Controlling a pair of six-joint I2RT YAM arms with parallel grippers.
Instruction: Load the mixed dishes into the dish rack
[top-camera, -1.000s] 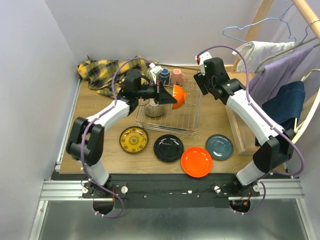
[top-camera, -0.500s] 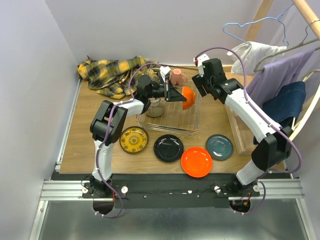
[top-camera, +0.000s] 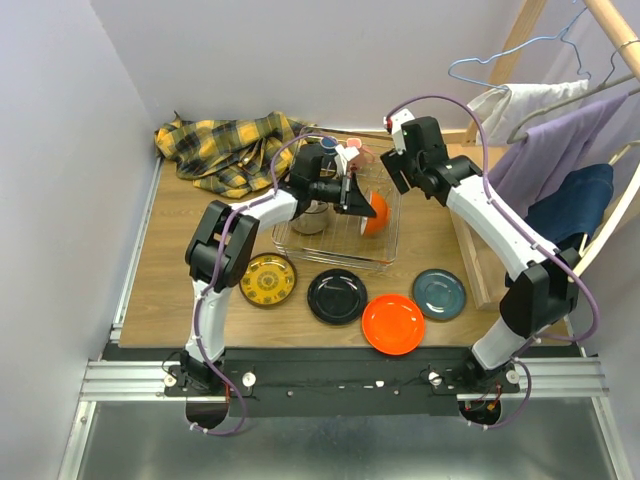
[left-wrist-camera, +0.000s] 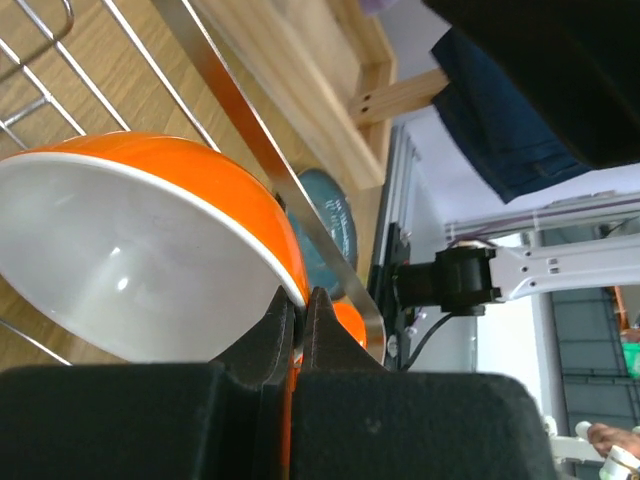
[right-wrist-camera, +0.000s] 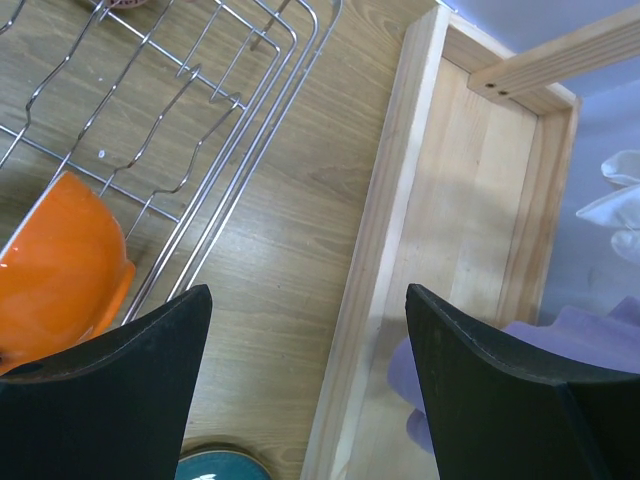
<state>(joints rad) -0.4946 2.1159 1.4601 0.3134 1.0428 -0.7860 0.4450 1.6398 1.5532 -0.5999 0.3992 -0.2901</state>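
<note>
My left gripper (top-camera: 352, 198) is shut on the rim of an orange bowl (top-camera: 374, 211) with a white inside (left-wrist-camera: 130, 260). It holds the bowl tilted on its side in the right end of the silver wire dish rack (top-camera: 335, 243). One finger sits inside the rim and one outside (left-wrist-camera: 298, 300). A beige bowl (top-camera: 310, 217) stands in the rack's left part. My right gripper (right-wrist-camera: 305, 330) is open and holds nothing. It hangs over the table between the rack's right edge (right-wrist-camera: 255, 130) and the wooden frame (right-wrist-camera: 470, 200). Yellow (top-camera: 267, 279), black (top-camera: 336, 296), orange (top-camera: 392, 323) and teal (top-camera: 438, 294) plates lie in front of the rack.
A yellow plaid cloth (top-camera: 225, 148) is bunched at the back left. A pinkish cup (top-camera: 352, 153) stands in the back of the rack. The wooden frame (top-camera: 470, 250) lies along the right side, with clothes on hangers (top-camera: 560, 160) above it.
The left arm has reached further right and brought the orange bowl down into the rack's right end. The right arm has barely shifted and its jaws stay open.
</note>
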